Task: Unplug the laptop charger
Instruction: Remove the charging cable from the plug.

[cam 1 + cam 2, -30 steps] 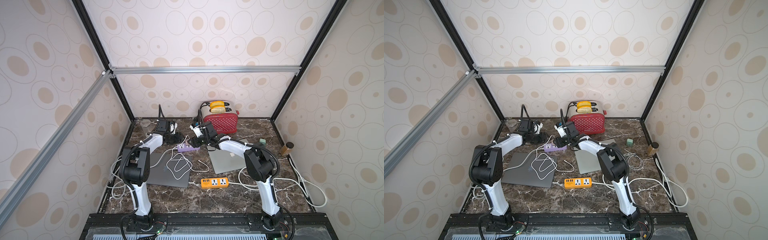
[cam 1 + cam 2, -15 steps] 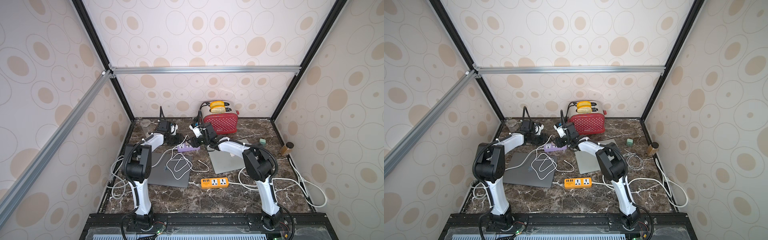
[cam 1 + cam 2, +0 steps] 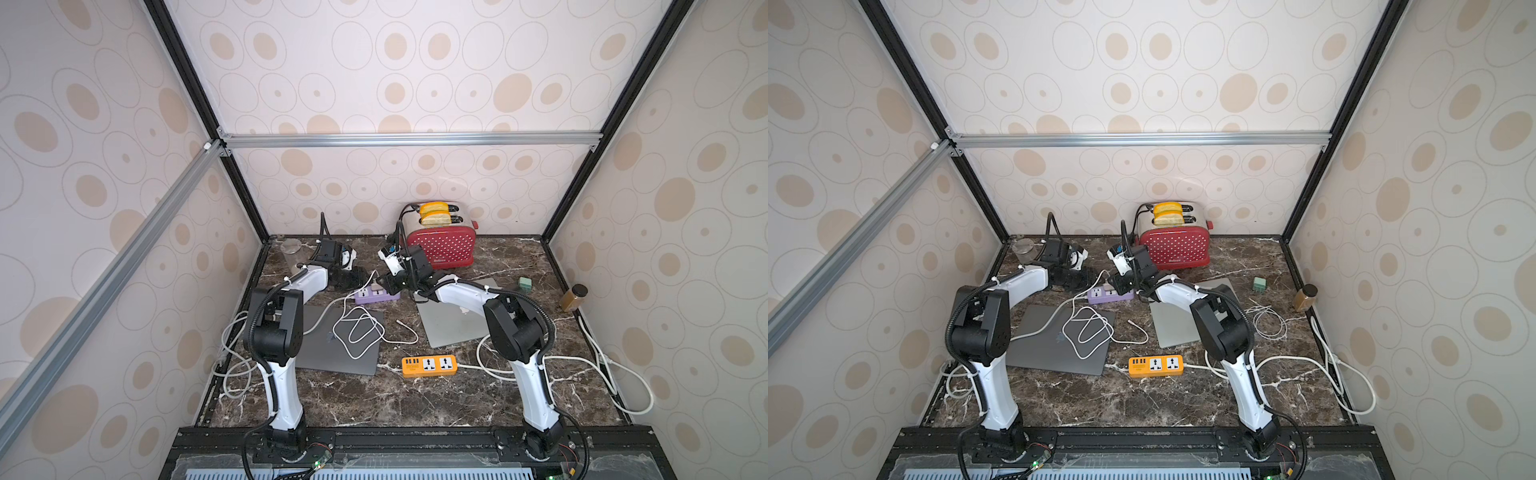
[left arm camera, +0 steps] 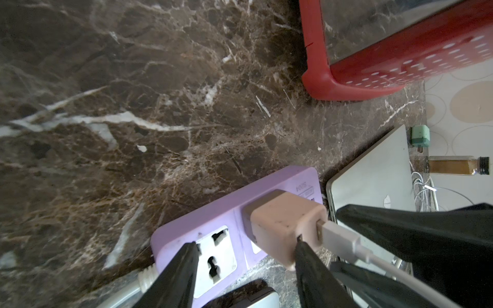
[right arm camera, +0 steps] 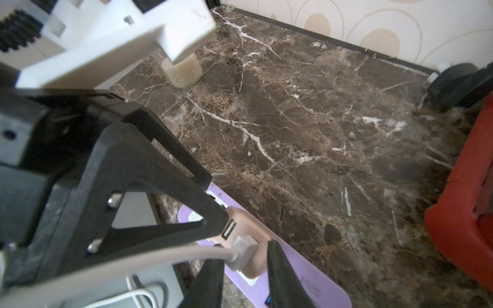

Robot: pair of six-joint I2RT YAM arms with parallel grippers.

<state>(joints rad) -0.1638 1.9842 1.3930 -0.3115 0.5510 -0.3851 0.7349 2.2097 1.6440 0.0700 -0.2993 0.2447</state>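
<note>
The unplugging is only getting started: the pink charger (image 4: pixel 282 226) is sitting fully seated in the purple power strip (image 4: pixel 213 221), with no gap showing between its body and the socket face. In both top views the strip is lying mid-frame on the marble table (image 3: pixel 415 395), just below and left of the red toaster (image 3: pixel 441 245), and both arms are converging on it.

The left gripper (image 4: pixel 245 242) is standing about half open at the bottom of its wrist view. One fingertip is resting over the strip's end by the empty socket and the other is touching the charger's near corner. It is looking like a brace holding the strip down rather than a pinch on anything.

The right gripper (image 5: pixel 242 253) is flanking the charger low in its wrist view. Its jaws are standing narrow, one finger against the pink body and the other tucked under the white cable (image 5: pixel 160 256) — whether they are actually clamping I cannot tell.

What is remaining, by my reading, is a firm hold on the charger, then a straight pull away from the socket face while the strip is being kept from lifting
</note>
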